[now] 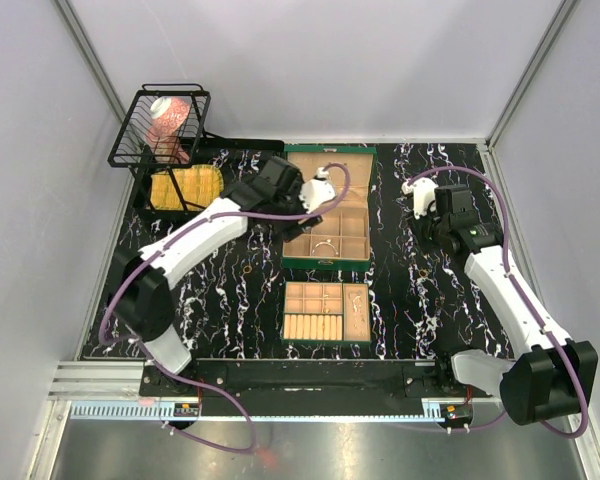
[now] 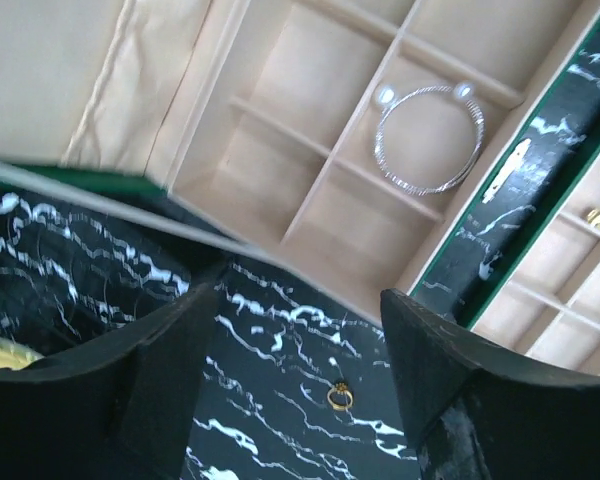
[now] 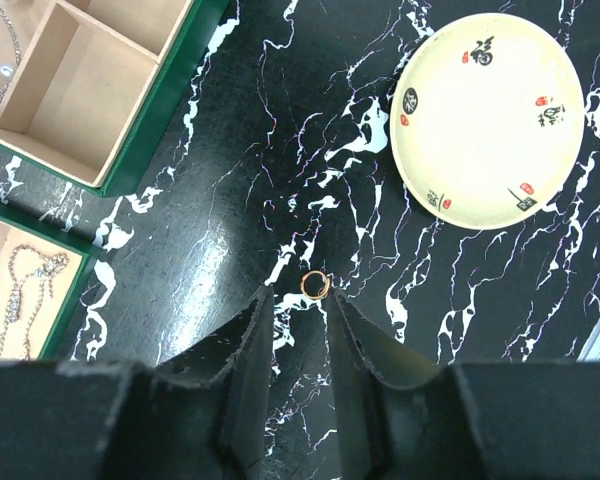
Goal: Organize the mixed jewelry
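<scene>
The green box (image 1: 325, 205) lies open with a slim silver bangle (image 2: 428, 140) in one beige compartment. My left gripper (image 2: 300, 330) hovers open and empty over the marble table beside the box's left edge. A small gold ring (image 2: 340, 397) lies on the table below it, and another gold ring (image 2: 599, 219) sits in the tray (image 1: 325, 312). My right gripper (image 3: 300, 300) hovers over the table, its jaws a narrow gap apart. A thin ring (image 3: 315, 284) lies just ahead of its fingertips, not gripped. A fine chain (image 3: 25, 290) rests in a tray compartment.
A round tan plate (image 3: 488, 120) with printed marks lies right of the right gripper. A black wire basket (image 1: 160, 125) holding a pink item stands at the back left, with a yellow container (image 1: 185, 187) beside it. Grey walls close in the table on three sides.
</scene>
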Motion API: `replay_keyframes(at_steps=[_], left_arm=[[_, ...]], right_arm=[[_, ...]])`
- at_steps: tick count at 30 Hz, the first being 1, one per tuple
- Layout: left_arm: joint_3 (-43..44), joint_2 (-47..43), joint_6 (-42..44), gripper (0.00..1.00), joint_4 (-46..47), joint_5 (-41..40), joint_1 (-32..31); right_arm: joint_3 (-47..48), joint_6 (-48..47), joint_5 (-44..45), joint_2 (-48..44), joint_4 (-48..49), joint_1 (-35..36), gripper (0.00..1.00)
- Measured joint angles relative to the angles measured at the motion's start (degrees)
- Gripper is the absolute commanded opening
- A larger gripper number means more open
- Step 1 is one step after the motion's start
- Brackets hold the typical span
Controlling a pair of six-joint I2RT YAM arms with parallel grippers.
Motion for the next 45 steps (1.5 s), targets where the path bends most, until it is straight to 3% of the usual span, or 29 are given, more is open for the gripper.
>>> replay_keyframes(at_steps=[10, 18, 32, 45], left_arm=[[-15.0, -12.7, -5.1, 0.72, -0.3, 2.6, 13.8], [-19.6, -12.4, -11.0, 0.69, -1.3, 1.7, 15.8], [-22.9, 0.1, -22.0, 0.62, 3.2, 1.6, 17.1], [-25.6, 0.3, -26.8, 0.56, 6.1, 1.8, 17.1]], right_arm=[[0.0, 0.5, -2.8, -0.2, -0.1, 0.0, 0.37], [-0.2, 0.5, -2.8, -0.2, -0.1, 0.0, 0.38], [-1.2, 0.5, -3.8, -0.1, -0.1, 0.0, 0.36], [-1.7, 0.4, -3.8, 0.3, -0.1, 0.0, 0.35]])
